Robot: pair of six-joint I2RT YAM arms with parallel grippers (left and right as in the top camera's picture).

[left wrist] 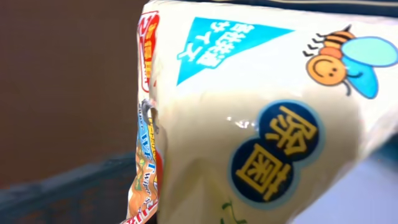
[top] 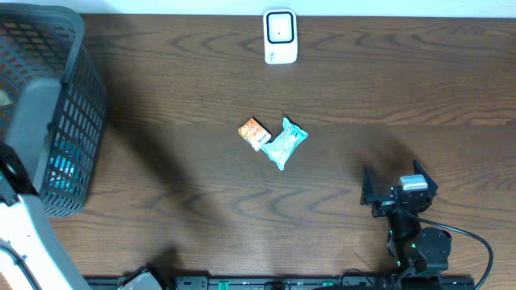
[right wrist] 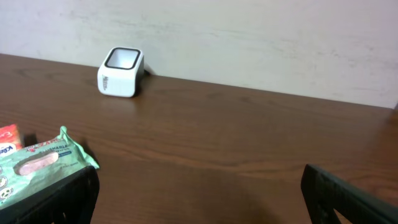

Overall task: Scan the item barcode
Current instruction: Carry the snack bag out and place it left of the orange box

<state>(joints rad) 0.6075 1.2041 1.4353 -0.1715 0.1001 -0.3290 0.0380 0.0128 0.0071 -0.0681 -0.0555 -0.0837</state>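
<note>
Right now, up close in L wrist view: cream packet (left wrist: 261, 124) w/ bee print, filling most of frame, grey basket (left wrist: 68, 193) mesh low behind it. L claw closed tight, fingers hidden; pinching the packet. Seen from overhead: basket at far left of bench (top: 161, 217), white scanner (top: 280, 36) at far edge, centre. Mid-bench, orange packet (top: 253, 133) just beside teal packet (top: 286, 143). R claw (top: 399, 187) spread wide, gripping nothing, at near-right of bench, apart from both packets, pointing twd scanner.
</note>
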